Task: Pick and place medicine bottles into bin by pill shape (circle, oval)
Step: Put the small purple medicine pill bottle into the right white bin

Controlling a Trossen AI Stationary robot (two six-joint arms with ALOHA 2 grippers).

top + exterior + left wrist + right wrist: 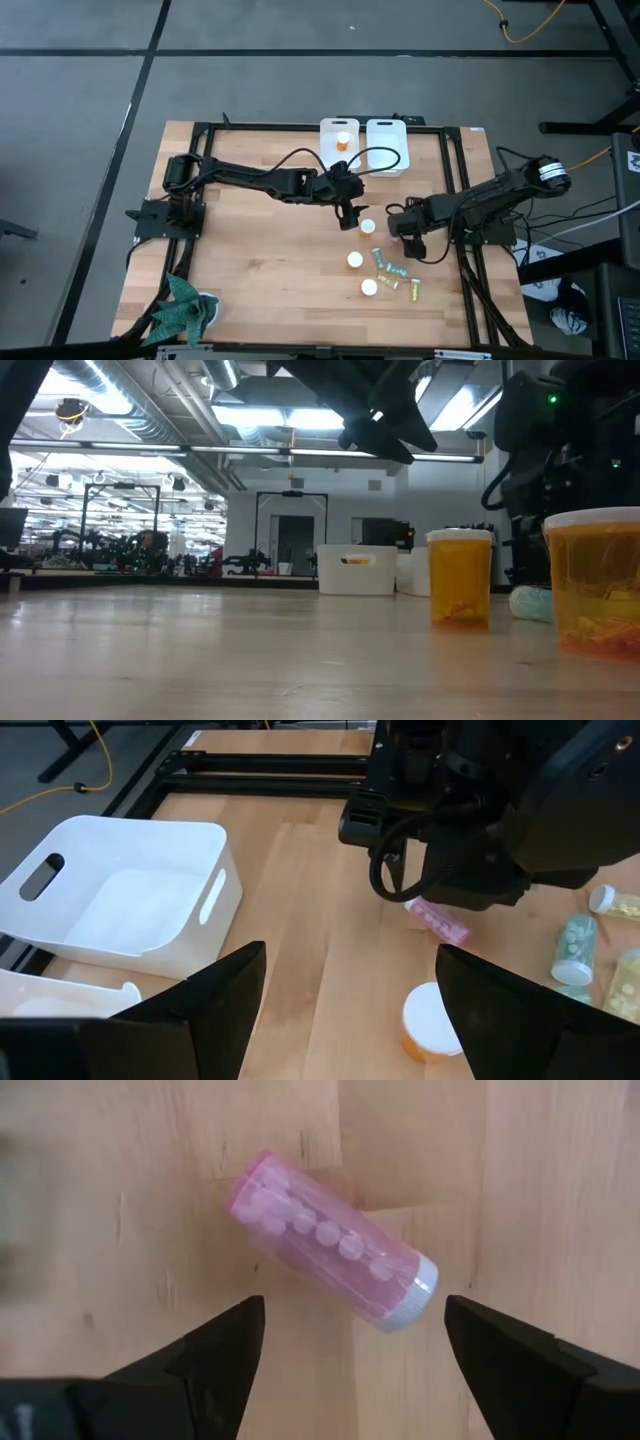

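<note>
The right gripper (350,1355) hangs over a pink bottle (330,1240) that lies on its side on the bare wood of the table (260,270), toward the right edge; its fingers are spread wide, with the bottle beyond the gap between them, and they pinch nothing. The left gripper (345,1000) hovers near the table's middle, fingers also spread and empty, above an orange bottle with a white cap (432,1020). Two white bins (363,145) stand at the far edge; the left one holds what looks like one orange bottle (343,142). Two more white-capped orange bottles (362,274) and a few small green and yellow bottles (395,275) sit just front-right of the table's middle.
</note>
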